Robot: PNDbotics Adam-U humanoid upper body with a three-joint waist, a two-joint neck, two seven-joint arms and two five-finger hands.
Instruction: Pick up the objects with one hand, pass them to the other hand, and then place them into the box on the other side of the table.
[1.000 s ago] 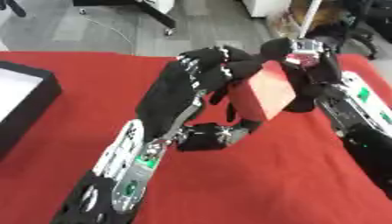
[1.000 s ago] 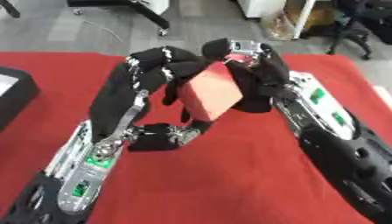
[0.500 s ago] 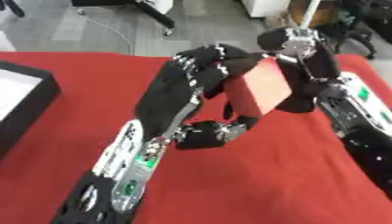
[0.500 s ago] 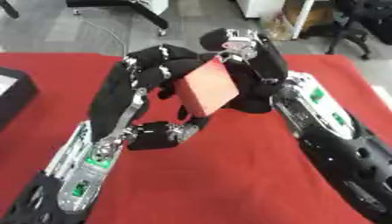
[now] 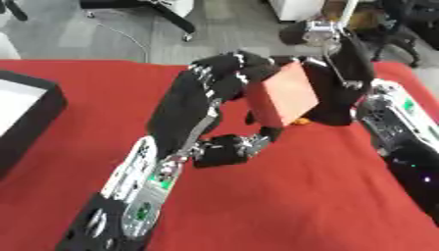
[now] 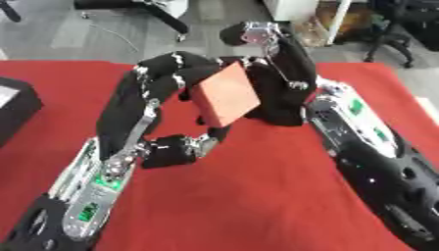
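Observation:
A salmon-pink block (image 5: pixel 283 95) is held tilted above the red table (image 5: pixel 291 196), in the middle of the view. My left hand (image 5: pixel 225 73) is shut on it, fingers curled over its top left edge and thumb (image 5: pixel 257 139) under its lower corner. My right hand (image 6: pixel 279 83) stands directly behind the block on the right, palm against or close to its back face, fingers pointing left behind it and thumb raised off the block. A small orange thing (image 5: pixel 300 120) peeks out below the block; I cannot make it out.
A black box (image 5: pixel 41 115) with a white inside sits at the table's left edge. Beyond the far edge are grey floor and a chair base (image 5: pixel 176 17). My right forearm (image 5: pixel 399 132) lies across the table's right side.
My right hand's thumb has lifted up and away from the block's top. The block has stayed in my left hand and tilted a little more upright.

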